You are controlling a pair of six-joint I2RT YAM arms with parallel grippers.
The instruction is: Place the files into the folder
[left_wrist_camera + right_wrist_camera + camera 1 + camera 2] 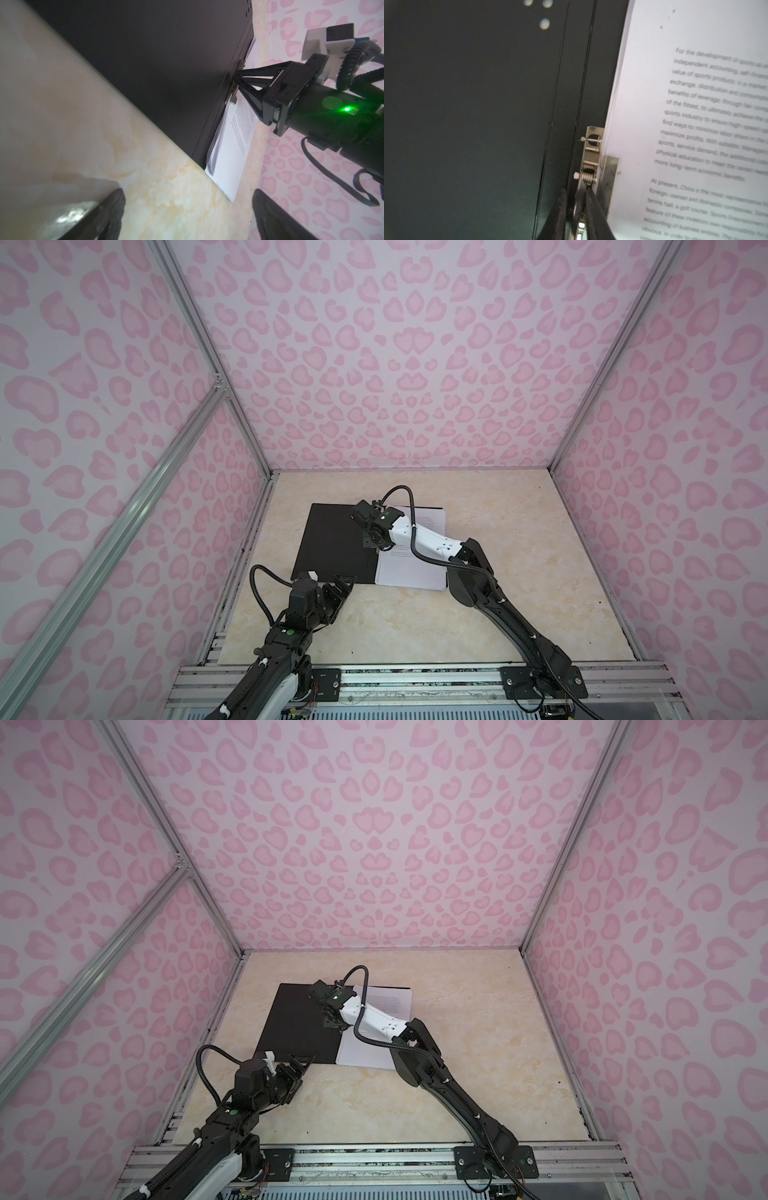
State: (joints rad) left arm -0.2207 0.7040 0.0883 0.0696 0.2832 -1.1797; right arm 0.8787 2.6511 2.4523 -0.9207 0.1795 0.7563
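You have on hand: thin folder (pixel 332 543), open flat, black inside up; stack of white printed paper sheets (pixel 407 572), already on its right half; left gripper (pixel 340 587), spread wide, empty; right gripper (pixel 576 193), pinched narrow on the small metal spring clip (pixel 591 153), with clamping and closing seemingly left to do.

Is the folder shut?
No, the folder lies open, black inside up, with the files uncovered at its clip.
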